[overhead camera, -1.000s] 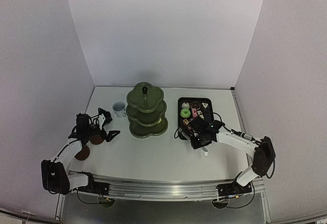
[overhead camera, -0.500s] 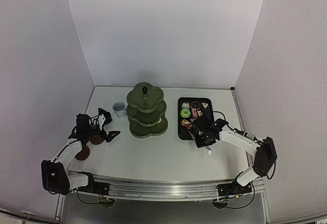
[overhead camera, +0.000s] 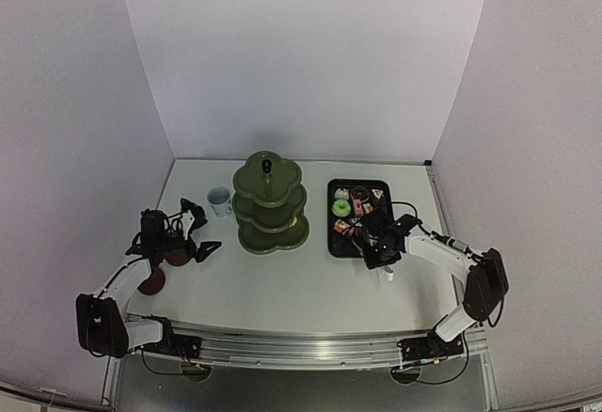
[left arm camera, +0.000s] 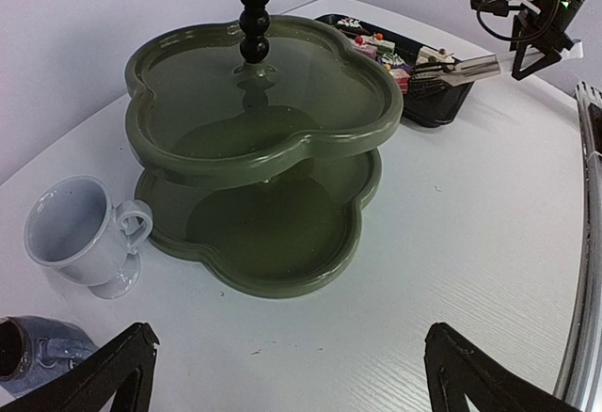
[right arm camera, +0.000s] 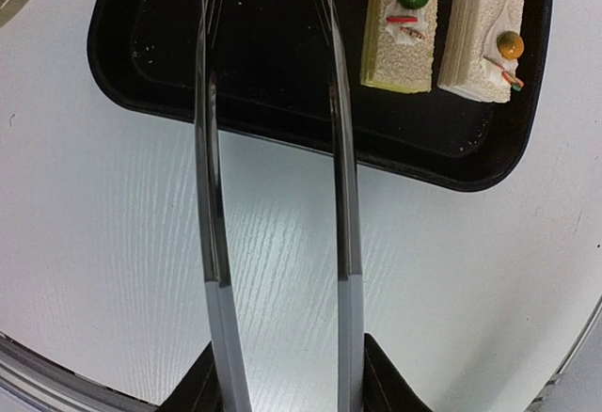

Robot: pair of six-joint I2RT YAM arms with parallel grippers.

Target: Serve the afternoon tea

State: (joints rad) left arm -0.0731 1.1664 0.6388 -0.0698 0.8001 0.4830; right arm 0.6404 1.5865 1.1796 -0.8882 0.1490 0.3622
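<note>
Nearest us, our left jaws gape wide by the blue cup (left arm camera: 33,360). Our right jaws clench the tongs (right arm camera: 212,196) over the black tray (right arm camera: 273,64) of cakes (right arm camera: 402,26). Farther back on the counter (overhead camera: 301,290) stands the green stand (left arm camera: 263,120), with the white cup (left arm camera: 80,233) beside it.

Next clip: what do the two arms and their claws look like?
Both match: the left arm and right arm have white tubular links between bulky black joints. Each ends in a black two-finger claw, left and right, with flat tapering fingers. Thin black cables loop at the right wrist and by the bases. No markings are readable.
</note>
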